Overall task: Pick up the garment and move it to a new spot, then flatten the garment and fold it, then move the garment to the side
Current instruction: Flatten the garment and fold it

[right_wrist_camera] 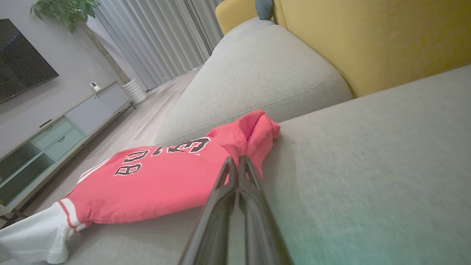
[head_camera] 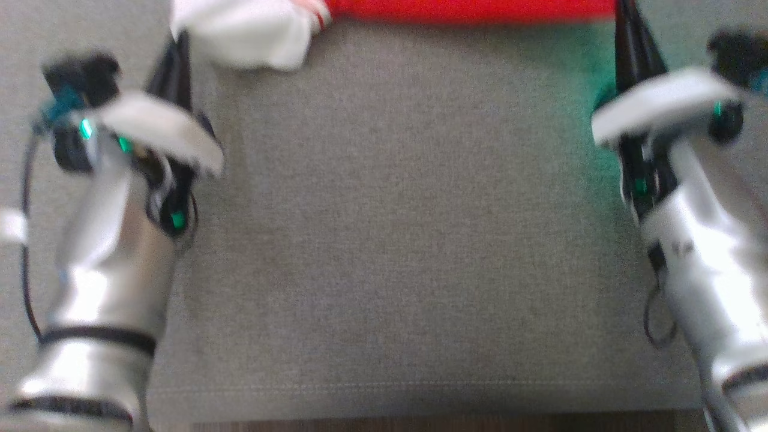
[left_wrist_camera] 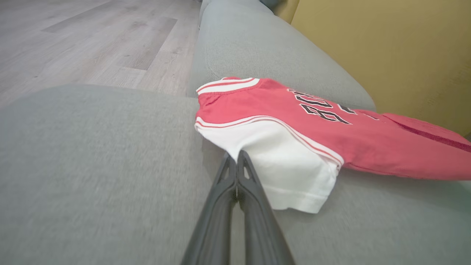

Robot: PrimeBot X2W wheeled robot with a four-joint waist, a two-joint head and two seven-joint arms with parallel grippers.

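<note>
Left hand: my left gripper (left_wrist_camera: 236, 154) has its two long dark fingers pressed flat together, tips at the near edge of the white sleeve (left_wrist_camera: 290, 173). I cannot tell whether any cloth is caught between them.
Right hand: my right gripper (right_wrist_camera: 235, 159) is closed just as tight, tips against the bunched red end of the shirt. Whether fabric is pinched there, I cannot tell either.
Garment: the red-and-white short-sleeved jersey with black lettering (left_wrist_camera: 279, 110) lies stretched across the far part of the seat between my two hands, with the sleeve at my left and the bunched end at my right.
Surface: the grey woven sofa seat cushion (head_camera: 408, 240) lies under the jersey and both my forearms.
Behind: the mustard-yellow back cushion (right_wrist_camera: 368, 36) stands just past the jersey.
Room: the pale wood plank floor (left_wrist_camera: 92, 44) lies beyond the sofa's edge.
Head view: blurred.
</note>
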